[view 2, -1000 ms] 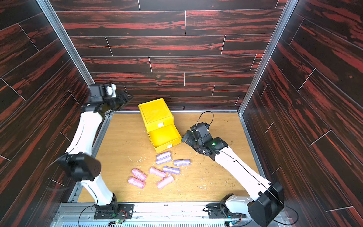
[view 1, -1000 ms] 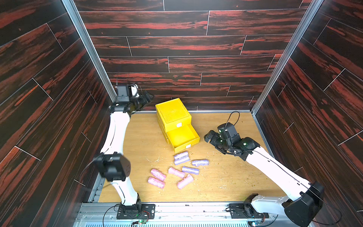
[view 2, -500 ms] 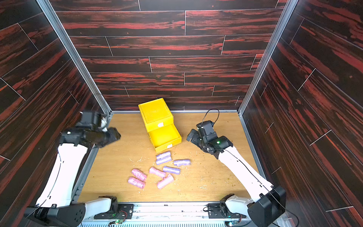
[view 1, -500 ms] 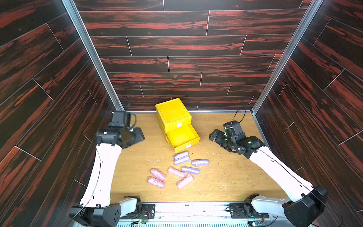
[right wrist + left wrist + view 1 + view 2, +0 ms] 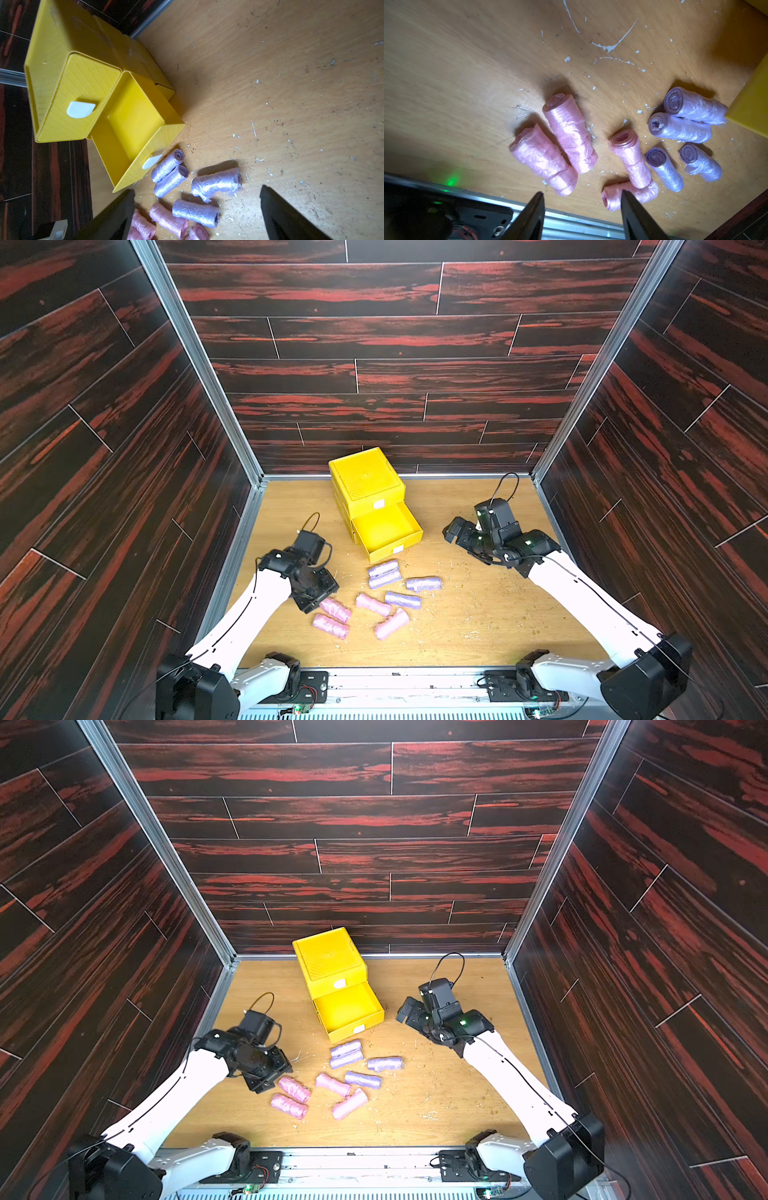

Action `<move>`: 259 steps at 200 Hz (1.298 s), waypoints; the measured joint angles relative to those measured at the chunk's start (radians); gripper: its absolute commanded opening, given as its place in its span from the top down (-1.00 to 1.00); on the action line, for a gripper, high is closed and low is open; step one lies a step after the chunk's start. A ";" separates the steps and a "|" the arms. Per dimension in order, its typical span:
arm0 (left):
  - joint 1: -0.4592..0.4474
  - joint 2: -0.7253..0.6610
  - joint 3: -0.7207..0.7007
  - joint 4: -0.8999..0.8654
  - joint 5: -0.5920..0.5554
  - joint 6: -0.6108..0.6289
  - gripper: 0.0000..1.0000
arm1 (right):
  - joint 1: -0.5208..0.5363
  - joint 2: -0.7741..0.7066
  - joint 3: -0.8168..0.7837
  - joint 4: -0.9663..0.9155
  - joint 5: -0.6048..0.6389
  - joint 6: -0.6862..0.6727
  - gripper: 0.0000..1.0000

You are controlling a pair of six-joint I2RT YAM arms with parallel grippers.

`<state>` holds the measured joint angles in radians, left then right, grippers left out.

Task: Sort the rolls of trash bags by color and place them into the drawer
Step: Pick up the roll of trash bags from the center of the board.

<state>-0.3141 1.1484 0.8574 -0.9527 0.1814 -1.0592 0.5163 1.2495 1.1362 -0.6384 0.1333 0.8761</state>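
Left arm: the white left arm (image 5: 257,605) has swung down from high at the back wall to the near-left of the wooden table (image 5: 478,614).
Left jaws: partly spread, narrower than a second ago, with nothing between them. They hang well above the table near the pink rolls, and touch none of them.
Meaning: a pink pick looks about to begin, but nothing is gripped yet.
Pink rolls: four crinkly pink plastic cylinders, all lying on the table. Two (image 5: 336,609) (image 5: 330,625) lie side by side nearest the left jaws. Two more (image 5: 372,605) (image 5: 392,624) lie further right, touching end to side.
Chest: the bright yellow ribbed-plastic chest of drawers (image 5: 365,479) stands at the back centre, its upper front shut.
Open drawer: a lower drawer (image 5: 392,546) stands pulled out and is empty.
Shut drawers: their contents are hidden, and no green roll is in view.
Lavender rolls: four crinkly lavender plastic cylinders lie on the table. A touching pair (image 5: 383,568) (image 5: 384,580) sits right against the open drawer's front. Two singles (image 5: 424,583) (image 5: 402,600) lie nearby.
Right arm: the white right arm (image 5: 582,585) has barely shifted and hovers to the right of the open drawer.
Right jaws: spread wide and empty.
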 measured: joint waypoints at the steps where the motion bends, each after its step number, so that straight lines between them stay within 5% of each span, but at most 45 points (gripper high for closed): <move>1: -0.002 0.000 -0.006 0.006 0.000 -0.009 -0.25 | 0.000 0.000 -0.001 0.000 0.000 0.000 -0.96; 64: -0.042 -0.029 -0.111 0.192 -0.084 -0.322 -0.31 | -0.035 -0.045 -0.025 0.001 -0.021 -0.027 -0.96; 192: -0.085 0.014 -0.274 0.368 -0.105 -0.465 -0.32 | -0.052 -0.051 -0.076 0.016 -0.063 -0.040 -0.95; 228: -0.086 0.053 -0.297 0.422 -0.104 -0.468 -0.22 | -0.052 -0.051 -0.077 0.019 -0.067 -0.040 -0.95; 259: -0.086 0.063 -0.309 0.433 -0.103 -0.470 0.11 | -0.052 -0.051 -0.084 0.026 -0.070 -0.040 -0.94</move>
<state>-0.4000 1.2110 0.5484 -0.5194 0.0780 -1.5291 0.4641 1.1988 1.0527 -0.6121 0.0631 0.8364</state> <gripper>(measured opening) 0.502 0.973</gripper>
